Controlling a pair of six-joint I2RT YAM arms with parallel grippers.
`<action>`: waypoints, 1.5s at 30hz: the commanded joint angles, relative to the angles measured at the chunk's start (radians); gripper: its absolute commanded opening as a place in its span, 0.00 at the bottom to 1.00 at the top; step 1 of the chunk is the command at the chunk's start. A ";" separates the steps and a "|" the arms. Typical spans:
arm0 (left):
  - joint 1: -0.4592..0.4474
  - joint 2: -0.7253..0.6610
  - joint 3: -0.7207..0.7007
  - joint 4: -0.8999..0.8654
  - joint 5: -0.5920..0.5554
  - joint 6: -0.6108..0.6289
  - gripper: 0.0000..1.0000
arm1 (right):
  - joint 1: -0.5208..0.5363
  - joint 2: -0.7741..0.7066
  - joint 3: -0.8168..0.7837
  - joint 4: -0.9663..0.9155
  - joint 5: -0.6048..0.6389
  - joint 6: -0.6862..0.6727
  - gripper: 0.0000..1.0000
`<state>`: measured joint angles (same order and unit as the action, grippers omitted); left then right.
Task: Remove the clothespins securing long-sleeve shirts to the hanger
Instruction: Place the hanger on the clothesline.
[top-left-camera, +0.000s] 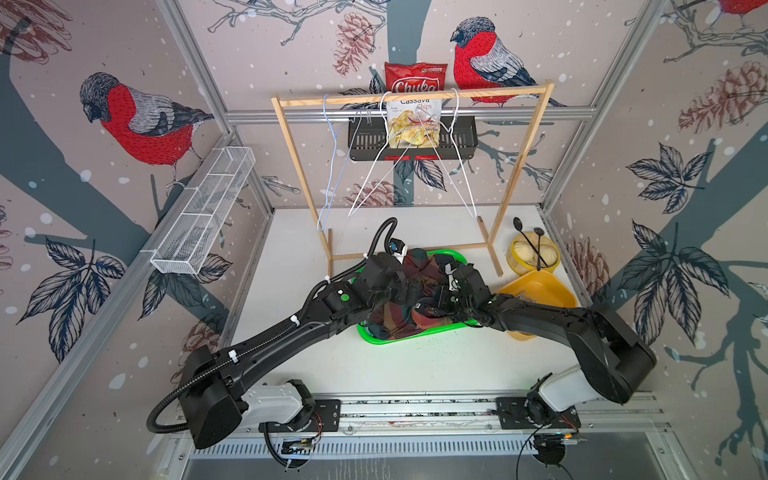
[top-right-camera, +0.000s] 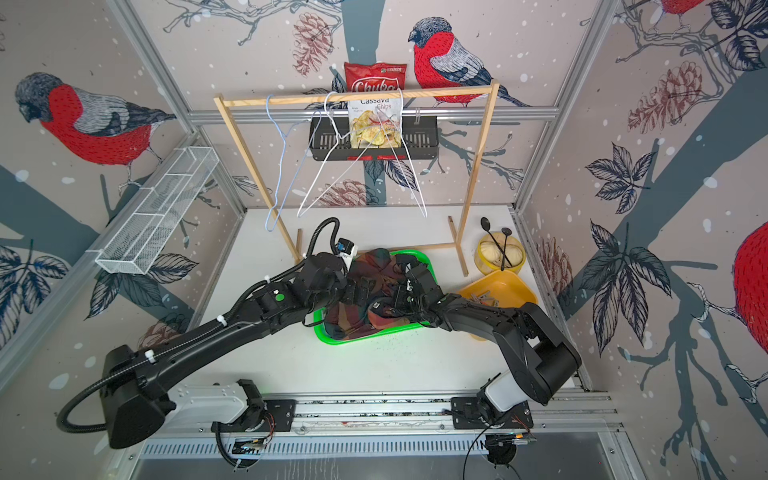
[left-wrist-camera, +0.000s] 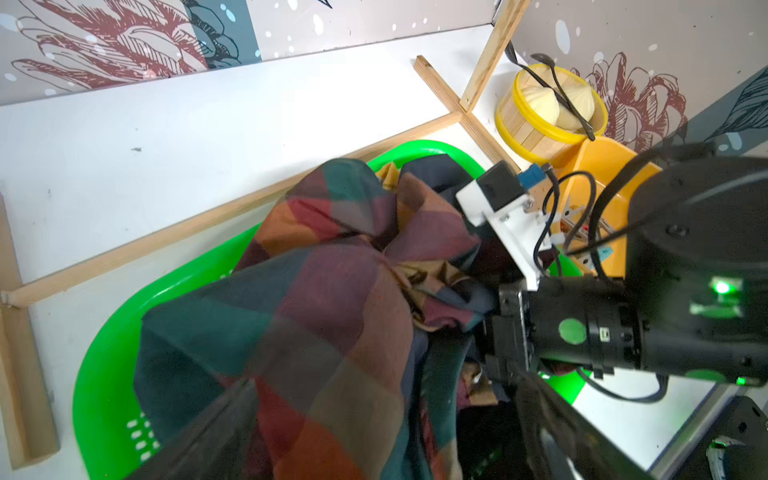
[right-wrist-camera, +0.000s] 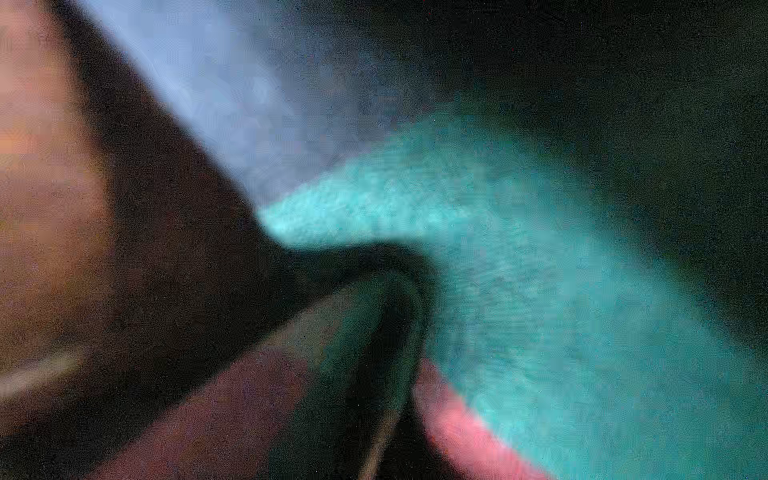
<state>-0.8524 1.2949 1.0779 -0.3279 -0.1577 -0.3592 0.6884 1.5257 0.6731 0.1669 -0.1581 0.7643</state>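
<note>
Wooden rack (top-left-camera: 299, 102) at the back left, wire hangers (top-left-camera: 468, 185) on it hanging bare: no shirt and no pin on them, so unpinning looks done or nearly so. Left claw (left-wrist-camera: 382, 380) is raised over the green basket (left-wrist-camera: 104, 332) on the tabletop (top-left-camera: 291, 257). Its fingers (left-wrist-camera: 216, 415) are spread wide with the checked shirt (top-left-camera: 399, 320) bunched below them, not clamped as far as I can see. It's moving open above the cloth. The shirt is heaped in the basket. Right claw (left-wrist-camera: 492, 332) is buried in the same heap from the other side and fully closed. Can't tell whether it pinches cloth, a pin or nothing, its own camera gives only blurred fabric. Far right is the yellow bin (top-left-camera: 540, 291), with clothespins (left-wrist-camera: 575, 220) lying loose inside, evidently the drop spot.
</note>
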 joint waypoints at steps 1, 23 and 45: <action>0.017 0.070 0.047 0.078 0.044 0.001 0.96 | 0.009 0.017 -0.019 -0.174 0.046 -0.022 0.08; 0.088 0.440 -0.057 0.240 0.016 -0.140 0.96 | 0.007 -0.372 0.064 -0.459 -0.002 -0.123 0.82; 0.053 0.457 -0.138 0.288 -0.029 -0.191 0.96 | -0.127 0.025 0.265 -0.248 -0.006 -0.164 0.64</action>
<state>-0.7914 1.7481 0.9508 0.0807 -0.1875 -0.5343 0.5629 1.5059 0.9455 -0.1543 -0.1692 0.5983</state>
